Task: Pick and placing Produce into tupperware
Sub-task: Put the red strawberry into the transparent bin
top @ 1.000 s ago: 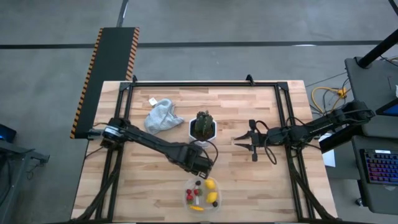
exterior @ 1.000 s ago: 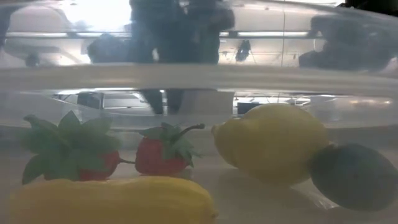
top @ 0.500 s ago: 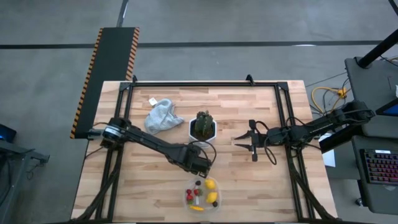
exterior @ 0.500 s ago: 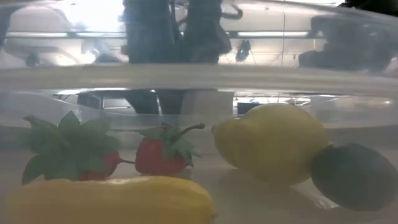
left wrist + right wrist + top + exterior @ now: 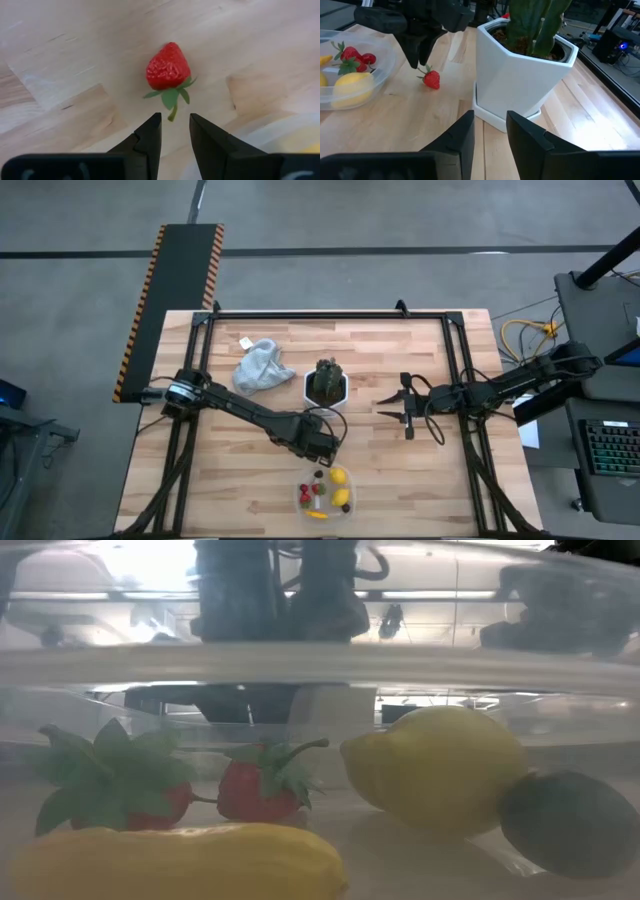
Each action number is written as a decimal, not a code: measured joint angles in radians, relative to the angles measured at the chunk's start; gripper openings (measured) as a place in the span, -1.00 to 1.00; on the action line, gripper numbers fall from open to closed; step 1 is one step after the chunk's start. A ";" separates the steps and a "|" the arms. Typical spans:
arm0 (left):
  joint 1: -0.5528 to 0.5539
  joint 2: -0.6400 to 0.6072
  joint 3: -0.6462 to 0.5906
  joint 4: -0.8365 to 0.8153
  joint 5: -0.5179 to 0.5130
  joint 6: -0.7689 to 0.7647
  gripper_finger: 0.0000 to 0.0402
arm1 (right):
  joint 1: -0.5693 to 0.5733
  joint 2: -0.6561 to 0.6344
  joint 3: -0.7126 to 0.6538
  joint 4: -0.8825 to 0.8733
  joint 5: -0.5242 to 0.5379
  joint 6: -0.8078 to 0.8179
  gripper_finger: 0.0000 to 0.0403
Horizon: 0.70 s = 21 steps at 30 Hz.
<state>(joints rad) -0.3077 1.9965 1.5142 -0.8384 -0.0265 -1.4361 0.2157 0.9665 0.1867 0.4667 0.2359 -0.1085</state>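
A red strawberry (image 5: pixel 168 67) lies on its side on the wooden table, between the white plant pot (image 5: pixel 520 75) and the clear tupperware (image 5: pixel 299 496). My left gripper (image 5: pixel 175 125) hangs just above it, a narrow gap between its fingers, the strawberry's green stem (image 5: pixel 172 114) right before the tips; it touches nothing. It also shows in the right wrist view (image 5: pixel 420 57) and the high view (image 5: pixel 320 442). In the tupperware (image 5: pixel 320 670) rest a lemon (image 5: pixel 435 770), strawberries (image 5: pixel 260 790), a thin yellow piece (image 5: pixel 180 860) and a dark berry (image 5: pixel 570 820). My right gripper (image 5: pixel 400 408) waits open, right of the pot.
The white hexagonal pot with the green spiky plant (image 5: pixel 326 384) stands at the table's middle, just beyond the left gripper. A crumpled grey cloth (image 5: pixel 260 366) lies toward the far left. Bare wood stretches to the left and right of the tupperware along the near edge.
My left gripper has come down a little, and in the low view it shows lower behind the tub. The produce in the tub has stayed where it was.
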 joint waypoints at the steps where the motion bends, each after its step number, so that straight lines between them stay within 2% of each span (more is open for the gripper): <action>1: 0.000 0.000 -0.001 0.000 0.000 -0.004 -0.57 | 0.000 0.000 0.000 0.000 0.000 0.000 -0.47; 21: 0.002 -0.002 -0.053 0.061 0.017 -0.025 -0.57 | 0.000 0.000 0.000 -0.023 0.000 -0.004 -0.49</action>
<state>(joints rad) -0.3058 1.9945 1.4616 -0.7777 -0.0097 -1.4609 0.2154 0.9668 0.1867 0.4435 0.2359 -0.1123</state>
